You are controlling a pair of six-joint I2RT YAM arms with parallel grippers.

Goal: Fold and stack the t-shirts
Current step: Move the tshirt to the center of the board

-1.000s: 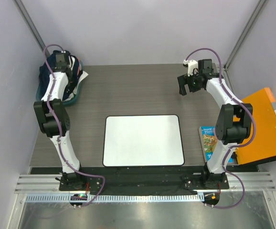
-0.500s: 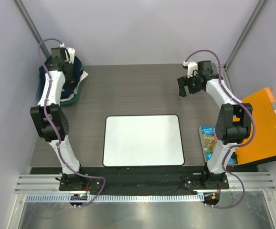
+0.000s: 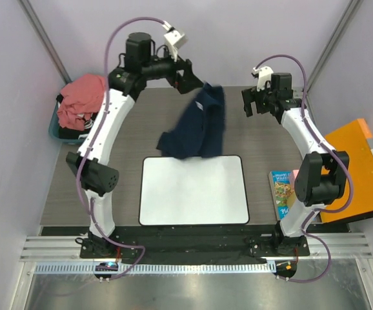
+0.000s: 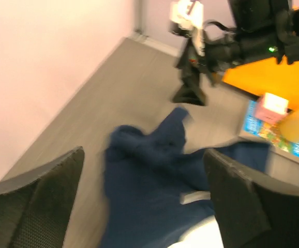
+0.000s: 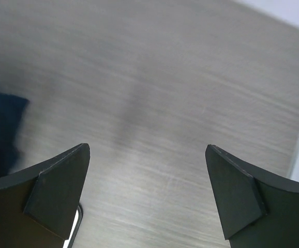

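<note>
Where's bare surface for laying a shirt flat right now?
White mat: bare, with the navy t-shirt in the air above its far edge. Bare table between that shirt and the right arm. Crowded: far-left corner, pink t-shirt piled in the bin; right edge, book and orange panel.

Navy t-shirt: plain dark blue, unfolded, crumpled and drawn out lengthwise, with one sleeve flared to the left.
Navy t-shirt, place: far middle of the table, its near edge above the far edge of the white mat; in the air at the left gripper; whether it hung from it or had just been let go could not be told.
Salmon-pink t-shirt: unfolded, bunched in a loose heap.
Salmon-pink t-shirt, place: far left corner, piled over a teal bin, well apart from the navy one.
</note>
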